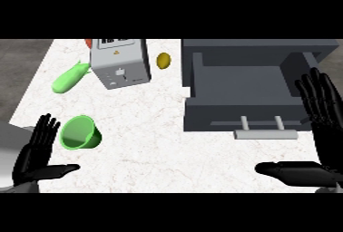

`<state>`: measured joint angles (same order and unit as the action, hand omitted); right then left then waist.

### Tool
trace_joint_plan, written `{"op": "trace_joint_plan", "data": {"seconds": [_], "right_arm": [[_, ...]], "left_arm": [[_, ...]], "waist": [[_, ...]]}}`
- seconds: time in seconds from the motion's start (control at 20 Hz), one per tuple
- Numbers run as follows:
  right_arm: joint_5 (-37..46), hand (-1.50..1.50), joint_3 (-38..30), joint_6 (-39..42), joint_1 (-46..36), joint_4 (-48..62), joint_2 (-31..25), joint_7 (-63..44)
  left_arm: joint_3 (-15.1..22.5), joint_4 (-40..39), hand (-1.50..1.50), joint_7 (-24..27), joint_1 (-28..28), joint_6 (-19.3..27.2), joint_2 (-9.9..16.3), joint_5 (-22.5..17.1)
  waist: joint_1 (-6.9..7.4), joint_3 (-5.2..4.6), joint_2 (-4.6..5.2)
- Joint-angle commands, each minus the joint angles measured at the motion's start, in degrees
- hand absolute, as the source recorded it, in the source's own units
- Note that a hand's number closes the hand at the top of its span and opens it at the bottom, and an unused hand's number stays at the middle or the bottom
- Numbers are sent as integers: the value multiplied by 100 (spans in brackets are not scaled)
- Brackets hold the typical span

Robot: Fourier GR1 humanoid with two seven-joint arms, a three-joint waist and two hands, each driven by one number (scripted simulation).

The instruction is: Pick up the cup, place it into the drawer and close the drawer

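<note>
Fingers (pixel 41 136) on my left hand (pixel 33 159) and right hand (pixel 324 136) are standing straight and released, grasping nothing.

I'm seeing the green cup (pixel 80 132) standing upright on the white desk (pixel 154 149), just beside my left hand, well apart from the grey drawer (pixel 244 93), which is sitting pulled open with its handle (pixel 264 134) facing me. A grey appliance (pixel 119 63), a green vegetable (pixel 70 77) and a yellow item (pixel 164 60) are resting farther back.

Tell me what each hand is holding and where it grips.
Nothing is held. The left hand is open beside the green cup; the right hand is open by the drawer.
</note>
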<state>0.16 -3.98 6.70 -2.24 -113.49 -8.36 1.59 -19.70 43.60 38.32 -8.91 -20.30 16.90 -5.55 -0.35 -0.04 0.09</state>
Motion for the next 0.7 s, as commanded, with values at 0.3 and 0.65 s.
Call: {"op": "trace_joint_plan", "data": {"seconds": [0.3, 0.65], "right_arm": [[136, -150, 52, 21, -34, 104, 127, 100], [-121, -150, -26, 241, 45, -203, 1, -174]], "left_arm": [[-133, -2705, -150, 1872, -1040, -108, 444, 403], [-56, -3078, -150, 2240, -1192, -98, 494, 521]], "waist": [[-48, -10, 21], [-98, -17, 31]]}}
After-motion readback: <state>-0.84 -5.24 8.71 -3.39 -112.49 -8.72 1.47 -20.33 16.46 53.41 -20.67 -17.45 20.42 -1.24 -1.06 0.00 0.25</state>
